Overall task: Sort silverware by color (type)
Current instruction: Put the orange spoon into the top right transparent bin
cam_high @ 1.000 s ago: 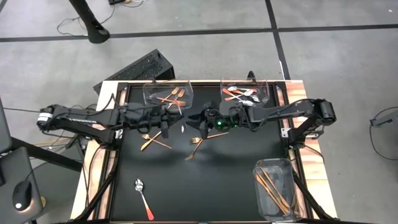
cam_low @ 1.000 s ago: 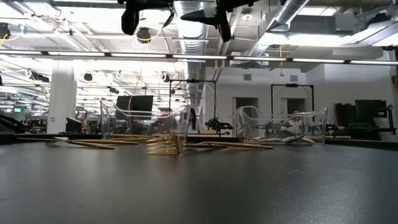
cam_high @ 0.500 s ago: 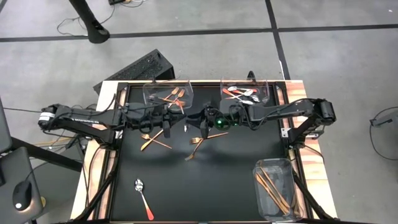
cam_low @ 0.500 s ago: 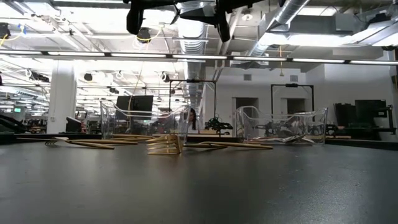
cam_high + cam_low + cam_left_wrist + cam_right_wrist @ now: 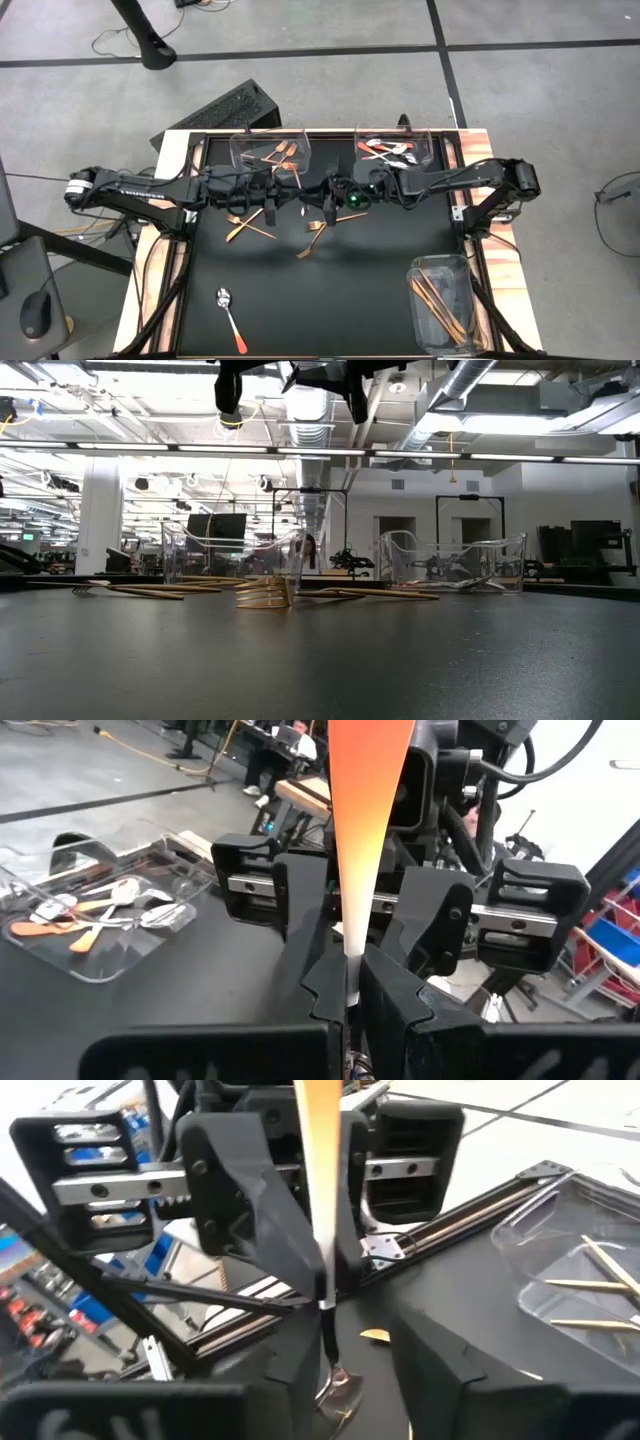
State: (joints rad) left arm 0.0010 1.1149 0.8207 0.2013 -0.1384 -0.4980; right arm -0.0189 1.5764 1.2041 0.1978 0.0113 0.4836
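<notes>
A spoon with a red-orange handle (image 5: 365,810) and a silver bowl (image 5: 337,1380) stands upright in mid-air over the table's middle, handle up. My left gripper (image 5: 297,197) is shut on it. My right gripper (image 5: 318,198) faces it from the table's right. It is open, with one finger (image 5: 295,920) on each side of the spoon, not touching it. Three copper-gold forks (image 5: 245,226) (image 5: 317,233) and a knife lie flat on the black mat. Another spoon (image 5: 230,316) lies near the near-left corner. My left gripper pinches the spoon between its two fingertips (image 5: 322,995) where the orange handle narrows toward the neck (image 5: 349,955). It comes level from the table's left. The spoon is lifted clear and upright, with the handle above the fingers and the bowl hanging below them.
A clear bin with forks (image 5: 272,152) and another with spoons (image 5: 393,150) stand at the far edge. A third bin with long gold sticks (image 5: 445,300) sits at the near right corner. The mat's near middle is bare.
My left gripper has carried the spoon toward the table's right, and my right gripper has stayed in place. The two grippers now stand closer together, with the right one's fingers around the spoon.
</notes>
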